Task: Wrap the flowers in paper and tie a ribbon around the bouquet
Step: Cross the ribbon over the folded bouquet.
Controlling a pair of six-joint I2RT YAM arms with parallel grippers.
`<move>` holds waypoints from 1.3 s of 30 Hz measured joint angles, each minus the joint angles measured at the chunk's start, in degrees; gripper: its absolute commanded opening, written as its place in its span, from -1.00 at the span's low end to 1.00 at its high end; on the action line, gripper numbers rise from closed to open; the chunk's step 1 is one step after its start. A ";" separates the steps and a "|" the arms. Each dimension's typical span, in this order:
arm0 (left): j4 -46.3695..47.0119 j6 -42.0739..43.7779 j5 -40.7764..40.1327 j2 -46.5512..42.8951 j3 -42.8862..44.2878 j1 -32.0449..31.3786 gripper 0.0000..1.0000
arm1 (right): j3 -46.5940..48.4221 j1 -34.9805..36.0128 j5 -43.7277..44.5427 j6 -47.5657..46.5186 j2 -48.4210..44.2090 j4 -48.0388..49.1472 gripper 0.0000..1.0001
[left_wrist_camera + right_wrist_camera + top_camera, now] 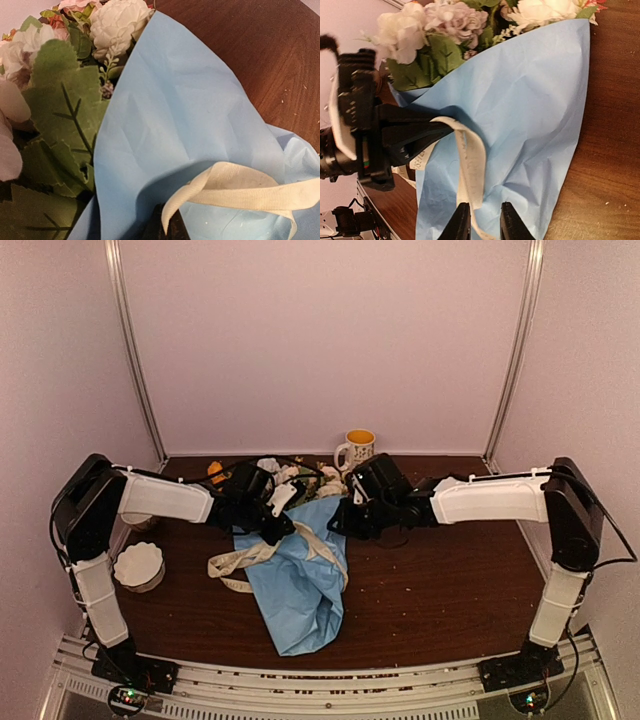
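While the left claw was clamped on the ribbon at the bouquet's left side, the right claw hung over the bouquet's right edge. Its jaws were narrowly parted above the ribbon, which was not visibly pinched. In my judgement, that claw should close squarely on the flat band, keeping it taut and untwisted and clear of the blue paper. The bouquet lay on a dark wooden tabletop. Beyond the bouquet stood a mug, and to its left a white fluted cup. Pale walls enclosed everything.
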 measured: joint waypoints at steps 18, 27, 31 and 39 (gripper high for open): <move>-0.26 -0.24 1.31 0.00 0.00 0.02 -1.00 | 3.63 9.92 8.76 0.57 5.57 -2.91 -0.45; -0.39 -0.24 1.42 0.00 0.00 0.02 -1.00 | 8.35 9.44 12.76 -0.04 9.73 -5.05 -0.22; -0.52 -0.24 1.49 0.00 0.00 0.02 -1.00 | 9.84 9.35 13.09 -0.66 11.50 -5.18 -0.24; -0.90 -0.22 2.36 -0.02 -0.02 0.02 -1.00 | 9.94 8.94 14.84 -2.32 12.66 -5.29 -1.00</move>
